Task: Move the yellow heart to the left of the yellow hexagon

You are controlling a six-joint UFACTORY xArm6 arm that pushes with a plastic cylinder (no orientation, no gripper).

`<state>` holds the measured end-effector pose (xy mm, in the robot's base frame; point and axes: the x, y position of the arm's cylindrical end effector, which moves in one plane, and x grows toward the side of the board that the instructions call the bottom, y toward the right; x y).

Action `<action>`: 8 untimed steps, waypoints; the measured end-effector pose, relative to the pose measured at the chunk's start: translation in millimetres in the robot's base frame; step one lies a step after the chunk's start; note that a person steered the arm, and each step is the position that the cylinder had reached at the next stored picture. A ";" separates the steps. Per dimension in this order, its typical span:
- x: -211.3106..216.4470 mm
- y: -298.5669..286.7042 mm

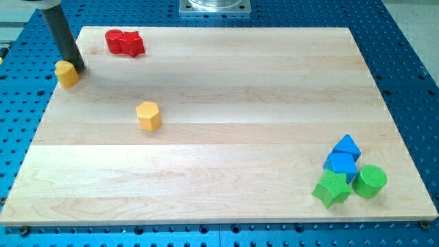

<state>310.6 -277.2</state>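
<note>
Tip: my tip (77, 68) rests on the wooden board (226, 123) near its far left corner, at the lower end of the dark rod (63, 34) that slants down from the view's top left. There are no jaws to open or close, and it carries nothing.
Tip and yellow heart: the yellow heart (67, 73) sits just at 8 o'clock from my tip, touching it or all but touching; I cannot tell which.
Yellow heart's place: close to the board's left edge, near the top left corner.
Yellow hexagon: the yellow hexagon (148, 115) stands at about 4 o'clock from my tip, well apart from it, and at about 4 o'clock from the yellow heart too.
Heart against hexagon: the heart lies at about 10 o'clock from the hexagon, with bare board between them.
Red blocks: two red blocks (124, 42) press together at about 2 o'clock from my tip, near the board's top edge; they are a cylinder and a star.
Far corner group: at roughly 4 o'clock, far across the board near the bottom right corner, four blocks cluster.
Group members: a blue triangle (347, 146), a blue cube (341, 165) just below it, a green star-like block (332, 188) and a green cylinder (370, 181) beside it.
</note>
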 end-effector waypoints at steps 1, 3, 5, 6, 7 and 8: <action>-12.0 -22.7; 16.8 -23.4; 74.5 -16.9; 64.9 29.2; 60.4 83.6; 65.7 117.2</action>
<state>376.4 -160.1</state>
